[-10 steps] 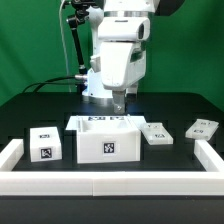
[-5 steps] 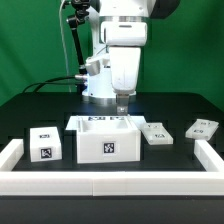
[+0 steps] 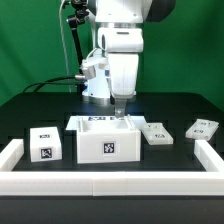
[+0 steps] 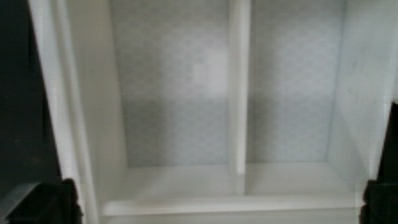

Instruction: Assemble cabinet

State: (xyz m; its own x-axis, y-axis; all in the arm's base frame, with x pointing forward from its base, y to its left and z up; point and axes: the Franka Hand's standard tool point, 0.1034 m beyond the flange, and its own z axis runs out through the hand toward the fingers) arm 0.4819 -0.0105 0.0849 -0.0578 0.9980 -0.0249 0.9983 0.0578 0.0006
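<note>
while the black two-finger gripper (image 3: 120,104) hangs above the large hollow white plastic box (image 3: 105,140) mid-table, near its twelve o'clock wall in the exterior view, lower it straight. wrist view: fingers (image 4: 29,200) spread, grasping nothing; i'd centre them over one wall.

Arm hangs over mid-table, gripper (image 3: 120,108) pointing straight down, tips just above the rear edge of the large hollow box (image 3: 105,144). Box is open side up, with a tag on its front face. Small cube (image 3: 43,143) is near it on the exterior view's left. Inner flat panel (image 3: 156,131) and outer flat panel (image 3: 201,128) lie to the right, apart. White border rail (image 3: 10,153) edges the black table (image 3: 40,105).
</note>
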